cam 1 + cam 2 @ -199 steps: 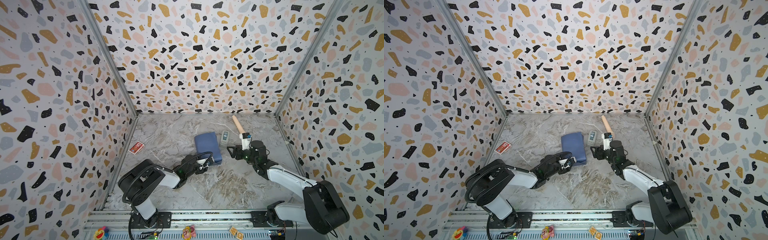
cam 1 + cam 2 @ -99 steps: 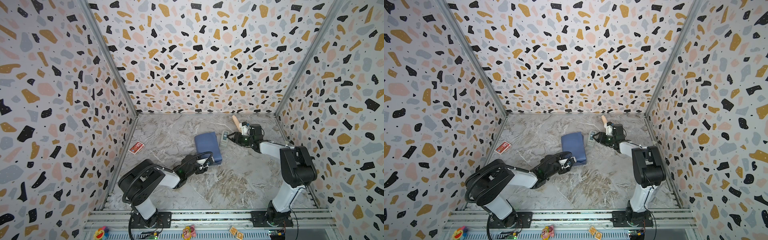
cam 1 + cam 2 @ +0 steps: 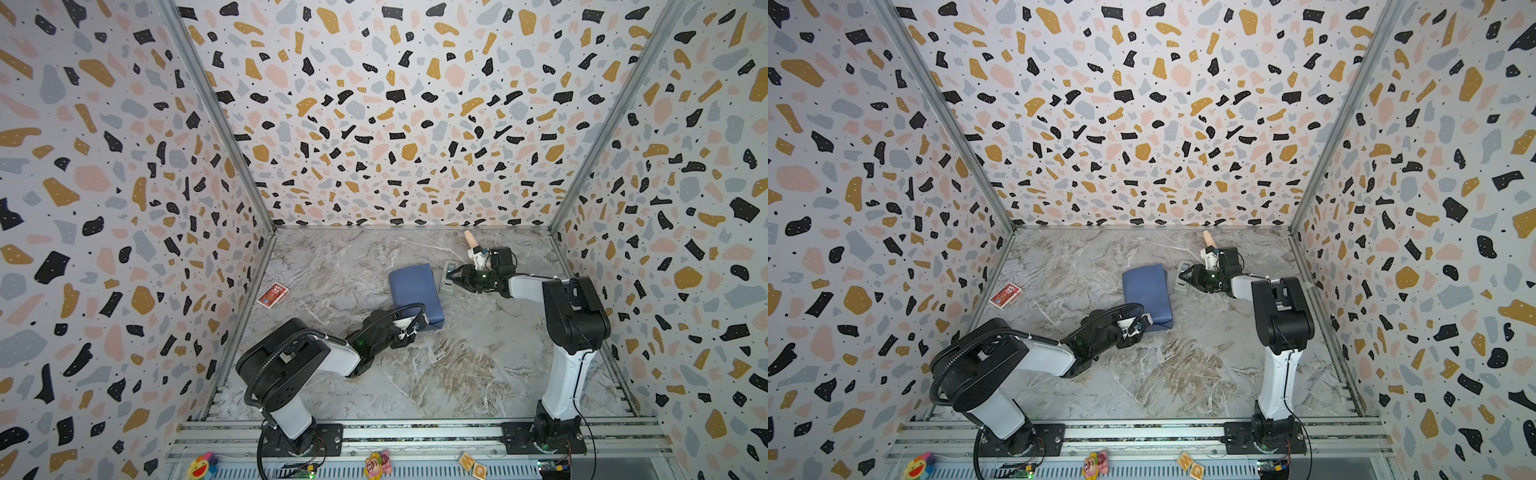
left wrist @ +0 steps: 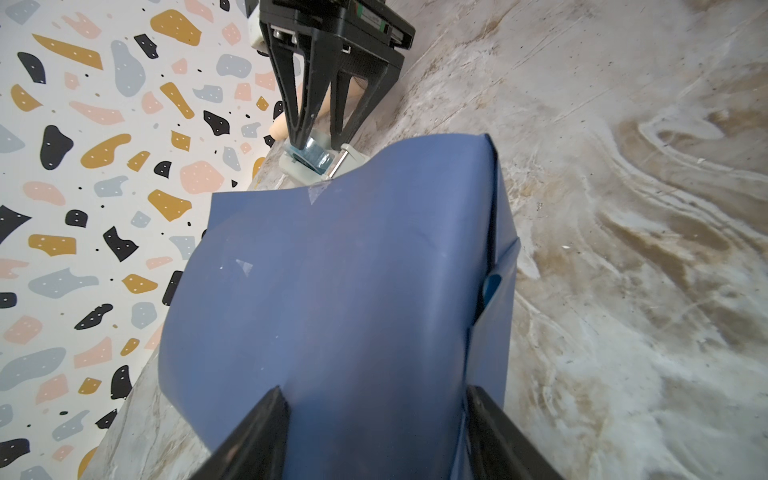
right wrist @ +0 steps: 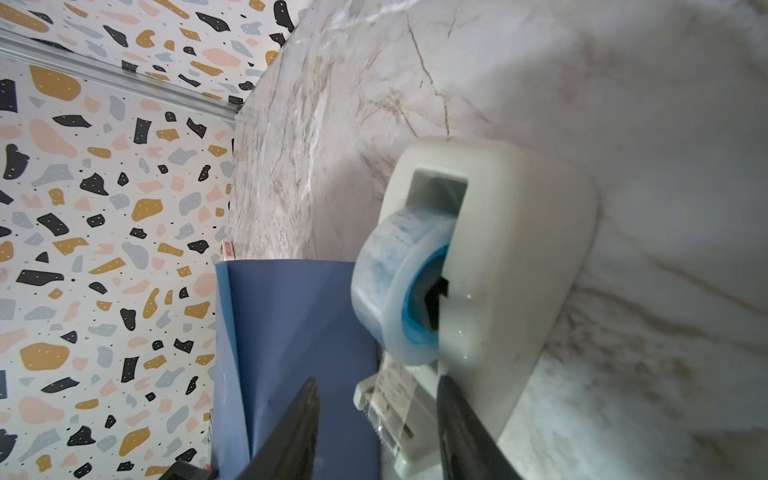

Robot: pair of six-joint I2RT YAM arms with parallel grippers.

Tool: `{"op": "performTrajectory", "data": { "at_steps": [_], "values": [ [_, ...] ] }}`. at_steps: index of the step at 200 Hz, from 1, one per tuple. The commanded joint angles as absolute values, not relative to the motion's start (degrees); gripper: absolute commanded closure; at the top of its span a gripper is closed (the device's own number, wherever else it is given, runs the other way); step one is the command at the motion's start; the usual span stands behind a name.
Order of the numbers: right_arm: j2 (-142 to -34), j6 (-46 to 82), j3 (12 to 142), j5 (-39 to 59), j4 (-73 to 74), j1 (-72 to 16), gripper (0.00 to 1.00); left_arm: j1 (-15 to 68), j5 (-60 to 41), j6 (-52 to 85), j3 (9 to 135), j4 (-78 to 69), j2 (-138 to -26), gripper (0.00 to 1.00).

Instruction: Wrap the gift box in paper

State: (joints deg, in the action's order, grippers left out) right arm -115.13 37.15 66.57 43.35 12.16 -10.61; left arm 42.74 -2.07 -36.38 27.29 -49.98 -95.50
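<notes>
The paper [image 3: 415, 291] [image 3: 1148, 293] is folded round the gift box into a dull blue parcel in mid-table; the box itself is hidden. My left gripper [image 3: 417, 325] [image 3: 1139, 325] [image 4: 374, 399] sits at the parcel's near end, its fingers [image 4: 270, 419] part open astride the wrapping. A side flap [image 4: 496, 299] gapes. My right gripper [image 3: 455, 276] [image 3: 1187, 276] [image 5: 377, 380] stands open astride the cutter end of the grey tape dispenser [image 3: 448, 279] [image 5: 498, 249], just right of the parcel. A loose tape strip [image 5: 395, 395] hangs between its fingers, untouched.
A red card pack [image 3: 272, 295] [image 3: 1005, 295] lies by the left wall. A beige-handled tool [image 3: 469, 239] [image 3: 1207, 237] lies near the back wall, just behind my right wrist. Patterned walls close in three sides; the arm bases stand on the front rail.
My right arm has swung back and reached to the tape dispenser, and its jaws have narrowed. The left gripper and the parcel have not moved.
</notes>
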Motion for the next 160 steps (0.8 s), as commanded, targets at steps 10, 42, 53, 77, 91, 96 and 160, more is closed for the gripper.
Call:
{"op": "performTrajectory", "data": {
  "at_steps": [10,42,53,77,91,96,160],
  "values": [
    [-116.49,37.73,67.51,44.18,11.1,-10.57,0.57,42.44,-3.08,-34.54,27.54,-43.72,-97.11,0.34],
    [-117.58,42.39,65.56,45.7,14.03,-10.58,0.63,42.41,-3.08,-34.51,27.57,-43.69,-97.1,0.34],
    [-117.94,44.15,64.76,46.16,15.56,-10.63,0.65,42.45,-3.08,-34.54,27.64,-43.61,-97.12,0.34],
    [-118.42,46.75,63.98,46.71,18.2,-10.59,0.69,42.45,-3.15,-34.54,27.64,-43.59,-97.12,0.34],
    [-118.66,48.08,63.6,47.13,19.7,-10.63,0.72,42.45,-3.16,-34.54,27.62,-43.51,-97.12,0.34],
    [-118.79,48.64,63.55,47.43,20.28,-10.66,0.72,42.45,-3.16,-34.54,27.65,-43.53,-97.12,0.34],
    [-119.51,52.45,62.45,48.69,24.99,-10.63,0.83,42.43,-3.25,-34.52,27.84,-43.21,-97.21,0.34]
  ]
}}
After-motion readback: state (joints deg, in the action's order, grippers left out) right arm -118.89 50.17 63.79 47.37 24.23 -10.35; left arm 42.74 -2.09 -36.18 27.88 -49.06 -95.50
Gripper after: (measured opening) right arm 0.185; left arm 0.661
